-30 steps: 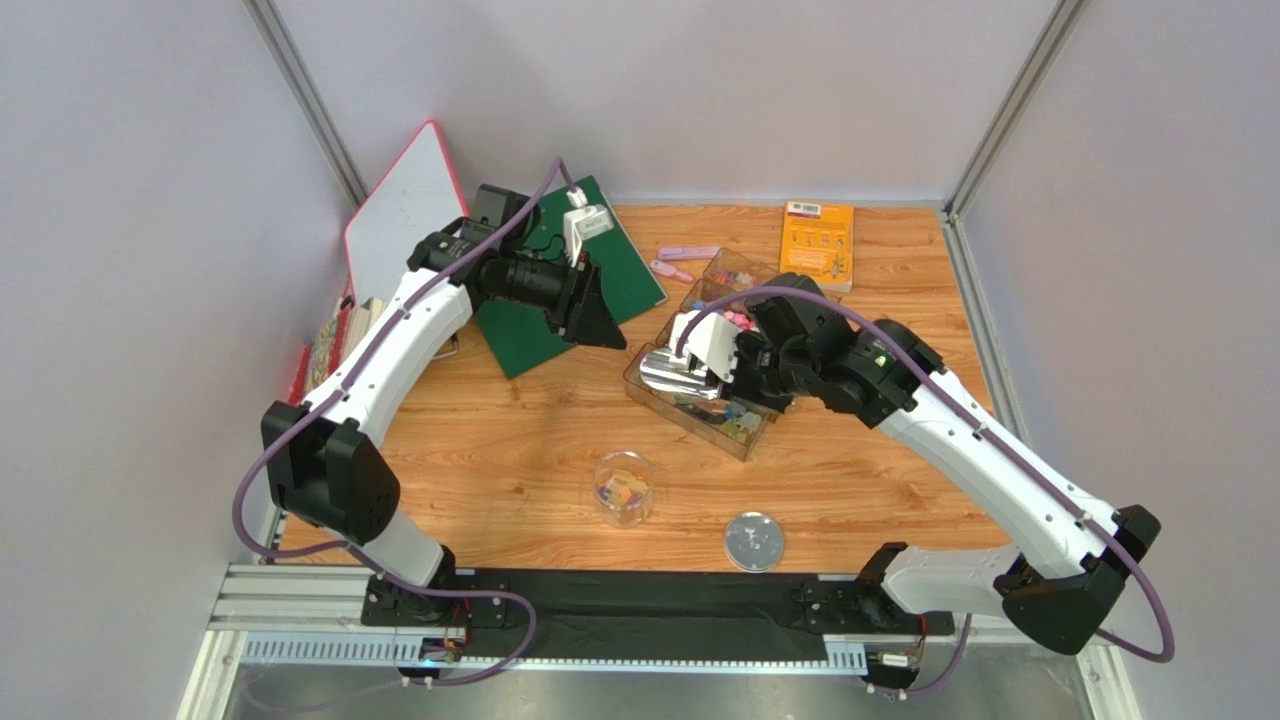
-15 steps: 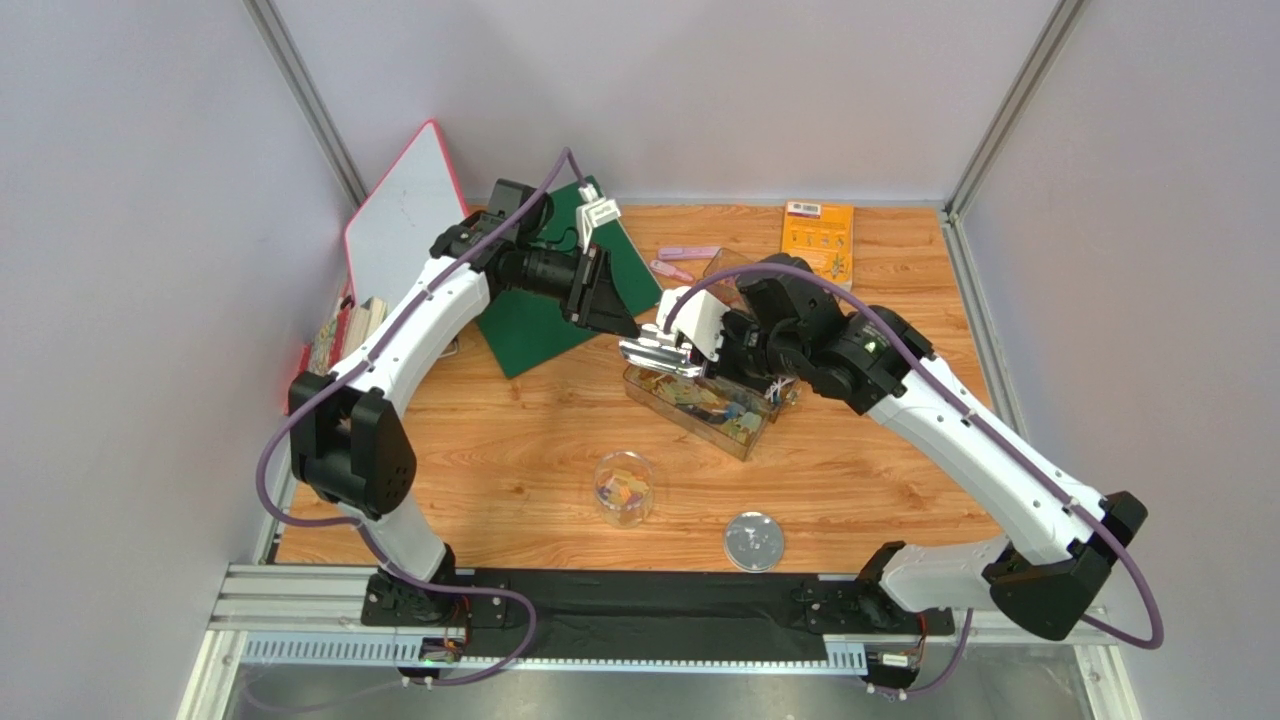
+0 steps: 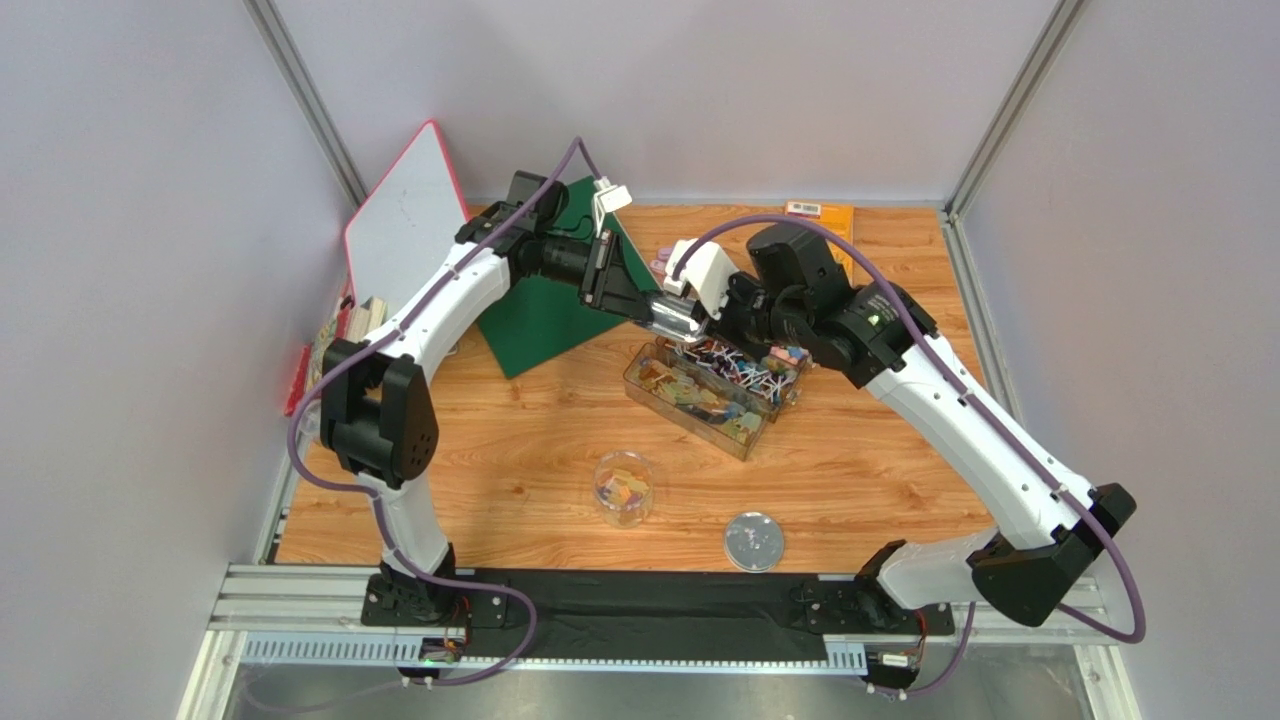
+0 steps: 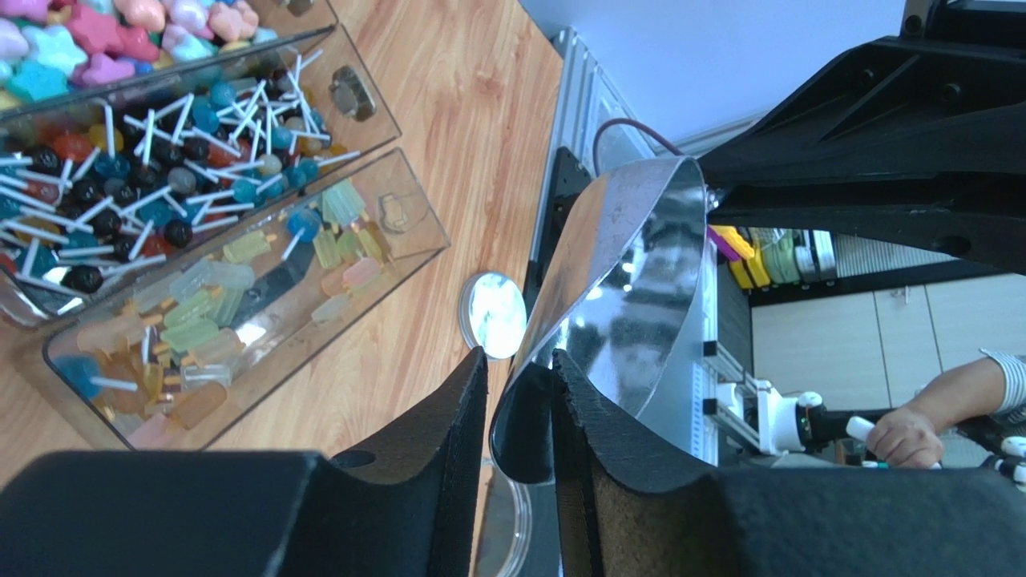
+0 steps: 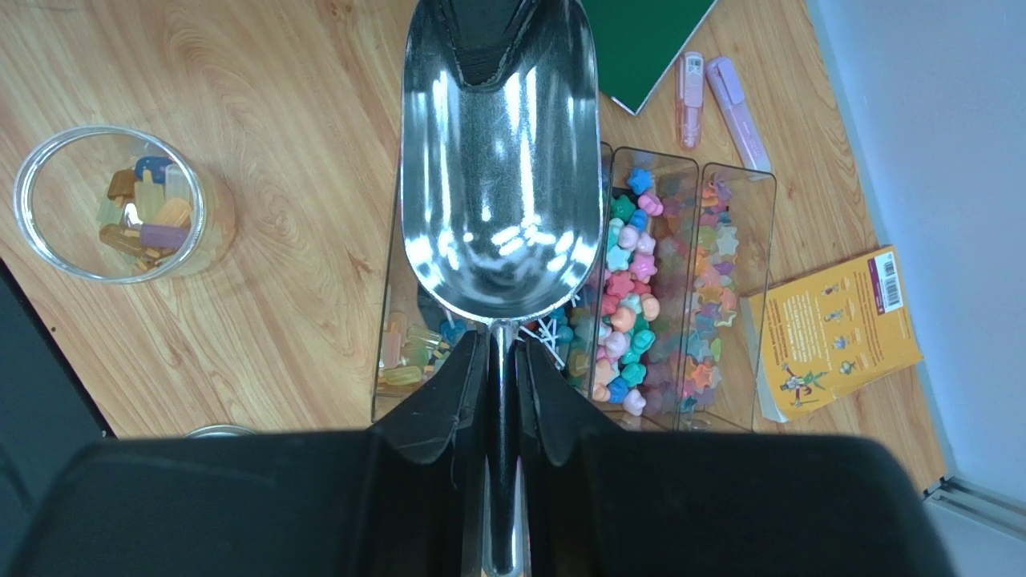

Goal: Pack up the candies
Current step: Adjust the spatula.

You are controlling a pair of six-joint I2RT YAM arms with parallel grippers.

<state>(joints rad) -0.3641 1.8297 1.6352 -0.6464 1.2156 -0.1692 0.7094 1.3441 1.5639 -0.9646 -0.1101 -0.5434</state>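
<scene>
The candies (image 3: 721, 375) fill a clear compartmented tray (image 3: 747, 437): lollipops with white sticks (image 4: 145, 144), pastel pieces and star shapes (image 5: 632, 325). A shiny metal scoop (image 3: 669, 312) hangs empty above the tray's far end (image 5: 500, 180). My right gripper (image 5: 502, 361) is shut on its handle. My left gripper (image 4: 520, 379) is at the scoop's front lip (image 4: 626, 289). The lip lies between its fingers against the right one, with a thin gap to the left finger (image 4: 464, 409). A small clear jar (image 3: 624, 486) holds a few candies (image 5: 139, 204).
A round lid (image 3: 753, 540) lies near the front edge, right of the jar. A green book (image 3: 534, 323) and a red-edged white board (image 3: 398, 225) are at the back left. The orange booklet (image 5: 837, 331) and pale pink strips (image 5: 717, 90) lie behind the tray.
The right arm lifted the scoop a little further up and toward the back left. The left arm swung right to meet it, and its jaws narrowed around the scoop's lip.
</scene>
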